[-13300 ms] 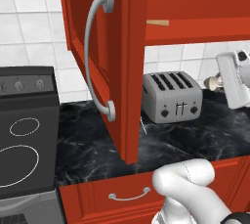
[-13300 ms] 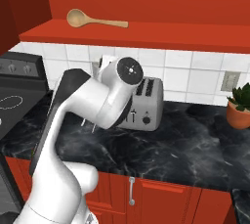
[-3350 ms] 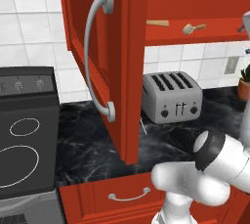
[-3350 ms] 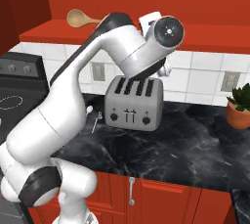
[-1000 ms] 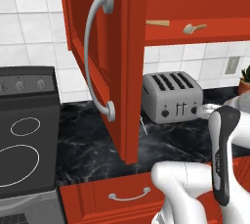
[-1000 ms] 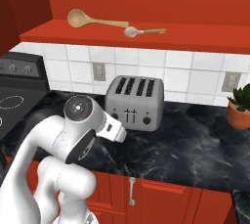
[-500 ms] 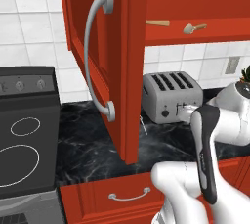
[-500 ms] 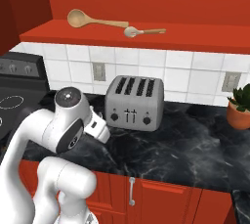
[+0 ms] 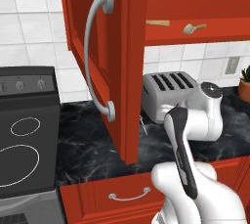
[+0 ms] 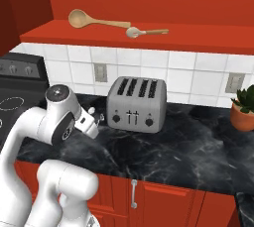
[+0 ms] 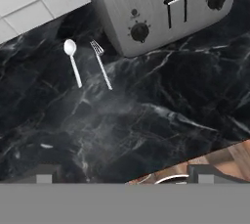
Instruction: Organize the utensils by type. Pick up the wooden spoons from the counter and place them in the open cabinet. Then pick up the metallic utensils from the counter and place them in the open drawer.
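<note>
In the left base view, the cabinet (image 9: 122, 61) stands with its door swung wide; two wooden spoons (image 9: 194, 28) lie on its shelf, close to each other; below, the toaster (image 9: 168, 93) sits on the black marble surface (image 9: 93, 149), and a thin metal utensil (image 9: 143, 125) shows just beside the toaster's left end; the arm bends low in front.

In the right base view, both wooden spoons rest on the cabinet shelf, the larger one (image 10: 94, 20) to the left, the smaller (image 10: 144, 32) near it; the tool (image 10: 97, 118) hangs low over the surface, near the toaster's left side.

In the hand view, a metal spoon (image 11: 72, 59) and a metal fork (image 11: 101, 61) lie side by side on the surface, apart and not touching, just beside the toaster's corner; the tool's tips stand spread wide with nothing between them.

The wooden part looks finished; the metal part seems to be starting; the next move would call for lowering over one utensil, lining the jaws across its thin handle, and pinching close to the surface.
</note>
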Controlling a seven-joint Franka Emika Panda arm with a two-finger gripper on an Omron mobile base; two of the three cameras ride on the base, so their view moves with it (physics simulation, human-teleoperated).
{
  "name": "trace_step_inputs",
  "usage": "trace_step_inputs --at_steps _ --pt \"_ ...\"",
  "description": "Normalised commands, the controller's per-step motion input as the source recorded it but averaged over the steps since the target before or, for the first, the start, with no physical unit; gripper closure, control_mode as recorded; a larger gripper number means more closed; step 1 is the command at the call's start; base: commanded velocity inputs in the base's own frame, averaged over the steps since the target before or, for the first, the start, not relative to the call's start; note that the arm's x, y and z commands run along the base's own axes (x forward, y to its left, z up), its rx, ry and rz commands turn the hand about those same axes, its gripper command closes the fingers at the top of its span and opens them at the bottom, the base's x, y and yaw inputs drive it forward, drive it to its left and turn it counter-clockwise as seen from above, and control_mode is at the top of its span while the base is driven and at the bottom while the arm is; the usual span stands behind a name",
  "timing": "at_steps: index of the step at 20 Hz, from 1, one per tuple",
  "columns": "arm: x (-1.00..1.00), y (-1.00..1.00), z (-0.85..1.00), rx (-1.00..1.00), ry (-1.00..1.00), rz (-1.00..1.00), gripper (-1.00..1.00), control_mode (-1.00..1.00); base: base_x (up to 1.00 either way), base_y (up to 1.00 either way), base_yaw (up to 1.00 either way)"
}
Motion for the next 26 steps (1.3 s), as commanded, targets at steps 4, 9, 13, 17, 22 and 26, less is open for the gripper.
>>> trace_step_inputs --at_steps 4,9,13,17,22,26 --pt "0.61 0.39 -0.18 -0.05 0.1 -0.18 -1.0 -1.0 0.0 0.0 0.0" --pt "0.49 0.24 -0.41 -0.01 0.23 -0.18 -1.0 -1.0 0.0 0.0 0.0" --pt "0.46 0.03 -0.4 0.0 0.24 -0.15 -1.0 -1.0 0.0 0.0 0.0" --pt "0.37 0.0 -0.24 0.0 0.16 -0.06 -1.0 -1.0 0.0 0.0 0.0" --pt "0.3 0.0 -0.18 0.0 0.04 0.0 -1.0 -1.0 0.0 0.0 0.0" --pt "0.15 0.02 -0.32 0.0 -0.01 0.0 -1.0 -1.0 0.0 0.0 0.0"
